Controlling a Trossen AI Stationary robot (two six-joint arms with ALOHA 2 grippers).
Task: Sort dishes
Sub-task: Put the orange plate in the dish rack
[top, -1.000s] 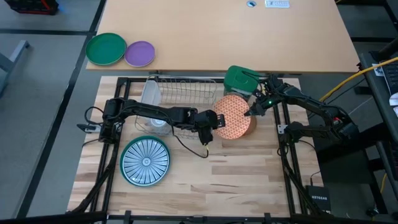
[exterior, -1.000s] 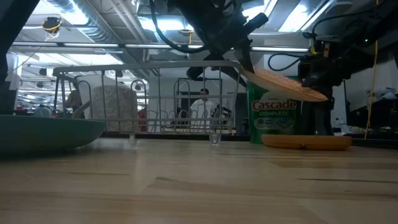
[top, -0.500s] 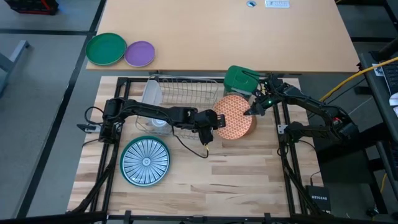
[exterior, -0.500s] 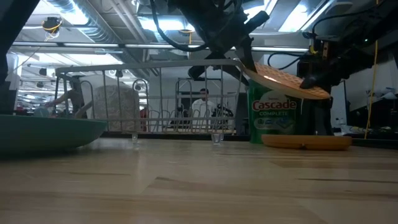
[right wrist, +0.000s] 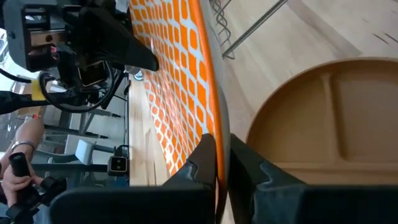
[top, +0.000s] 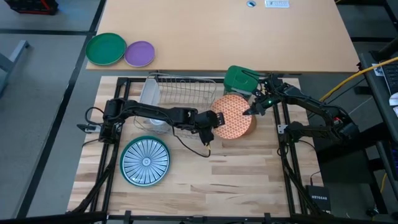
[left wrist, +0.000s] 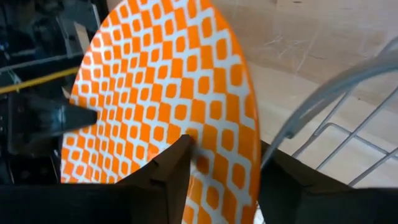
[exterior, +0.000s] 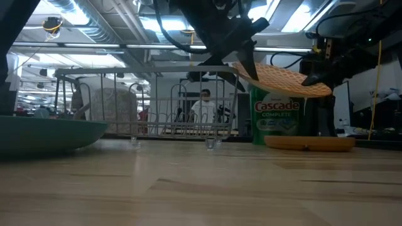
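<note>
The right claw (right wrist: 216,163) pinches the far rim of the orange speckled plate (top: 234,116), held above the brown plate (exterior: 309,143) on the tabletop (top: 249,177). Opposite, the left claw (left wrist: 219,168) straddles the near rim with its fingers apart. With a single thin edge grip, the tilted plate could pivot or slip. It looks shallow, orange-checked on white.

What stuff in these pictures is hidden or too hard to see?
- Brown plate: high view, mostly covered by the orange plate above it.
- Pale dish in the rack: high view, seen edge-on, pattern unreadable.
- Teal plate: low view, cut by the picture's edge.
- Green canister: low view, top hidden behind the orange plate.
</note>
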